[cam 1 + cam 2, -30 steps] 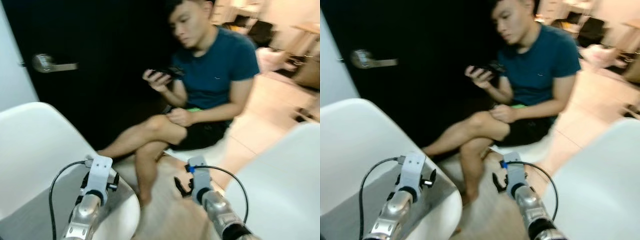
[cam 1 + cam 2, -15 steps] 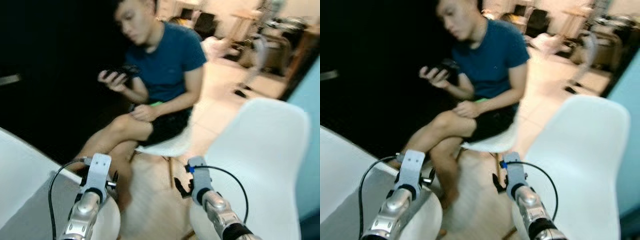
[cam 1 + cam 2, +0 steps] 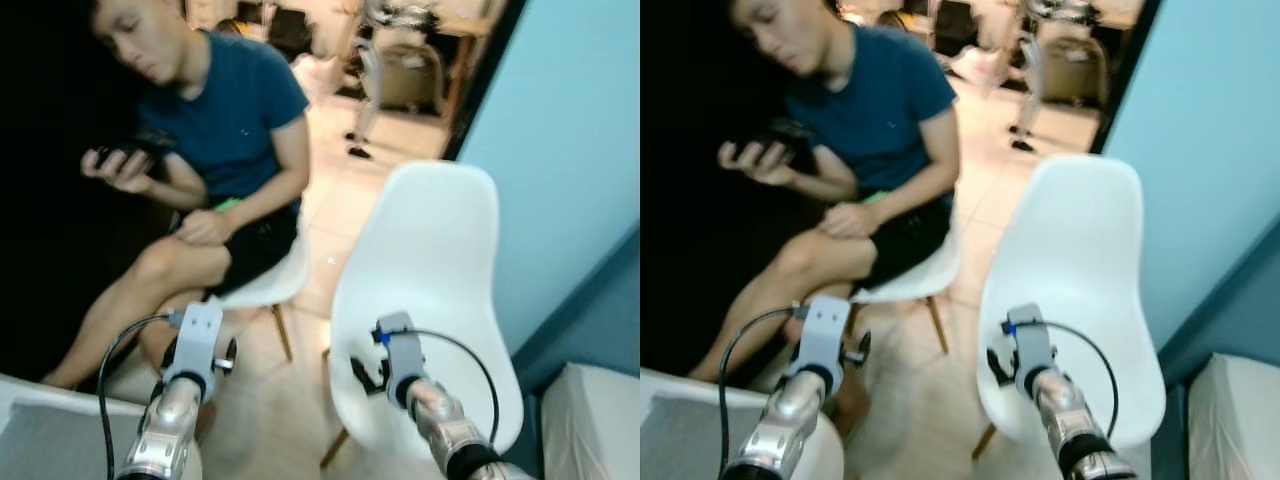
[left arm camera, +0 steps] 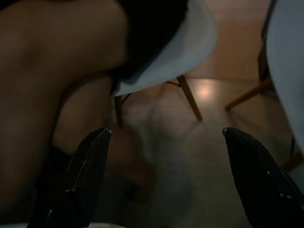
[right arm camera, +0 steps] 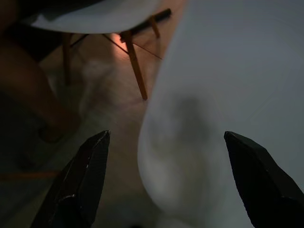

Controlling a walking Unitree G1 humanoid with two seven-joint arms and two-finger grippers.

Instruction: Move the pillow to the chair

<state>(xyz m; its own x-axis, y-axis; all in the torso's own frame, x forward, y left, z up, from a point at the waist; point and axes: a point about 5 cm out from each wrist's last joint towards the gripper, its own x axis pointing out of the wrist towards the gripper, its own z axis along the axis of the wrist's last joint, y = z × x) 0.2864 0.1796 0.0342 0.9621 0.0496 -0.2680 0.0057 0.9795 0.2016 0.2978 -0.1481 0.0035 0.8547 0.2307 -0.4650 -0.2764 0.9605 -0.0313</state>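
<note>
1. a pale wooden floor [image 3: 310, 270] is running under everything, with a light blue wall [image 3: 570, 150] standing just beside an empty white chair [image 3: 425, 290], on the robot's right of it.
2. past the white chair, further into the room, blurred furniture [image 3: 405, 65] is standing in a bright area.
3. a person [image 3: 215, 150] in a dark blue shirt is sitting on a second white chair [image 3: 265, 285] just beside the empty white chair, on the robot's left of it, and is holding a dark phone [image 3: 120, 155].
4. a white rounded surface [image 3: 700, 430] is showing well to the left of the white chair, at the lower edge of the head views.
5. a white boxy thing [image 3: 595, 420] is sitting low down on the other side of the white chair; what it is cannot be told.
6. the left gripper [image 4: 164, 175] is hovering over the floor beside the white chair, fingers spread wide with nothing between them.
7. the right gripper [image 5: 166, 175] is hovering above the white chair's seat, fingers likewise spread and empty.
8. the white chair's seat is lying bare, with no pillow on it.
</note>
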